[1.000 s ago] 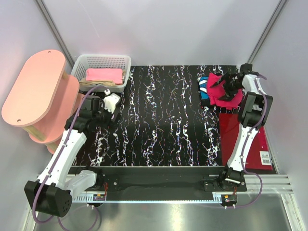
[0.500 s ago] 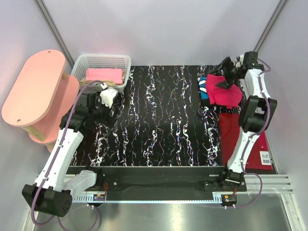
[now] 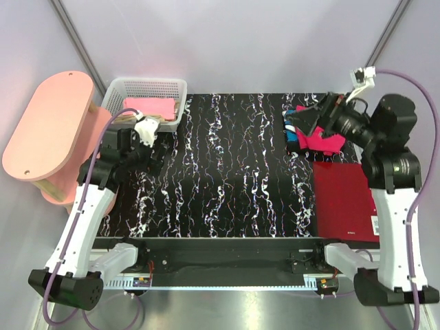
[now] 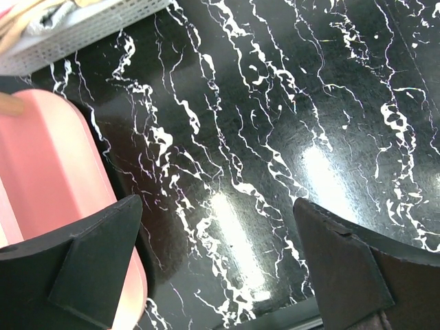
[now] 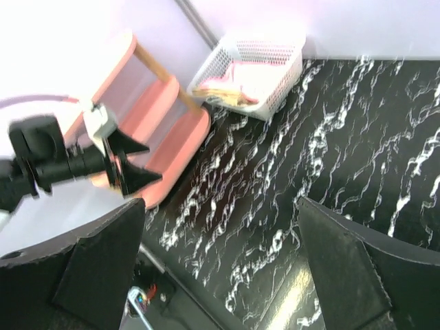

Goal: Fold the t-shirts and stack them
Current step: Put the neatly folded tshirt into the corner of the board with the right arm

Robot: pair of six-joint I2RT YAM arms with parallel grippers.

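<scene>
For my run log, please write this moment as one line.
left gripper: open, empty | right gripper: open, empty | t-shirts: folded stack, far right

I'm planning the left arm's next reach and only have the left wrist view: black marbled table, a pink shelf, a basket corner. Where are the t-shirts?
Observer: A stack of folded t-shirts lies at the far right corner of the table, with a crimson one on top.
Operator: Is the right arm holding any of them?
Observer: No. The right gripper is open with nothing between its fingers. It is raised by that stack and points across towards the basket.
Operator: What's inside the basket?
Observer: A folded pink shirt lies on top in the white basket.
</scene>
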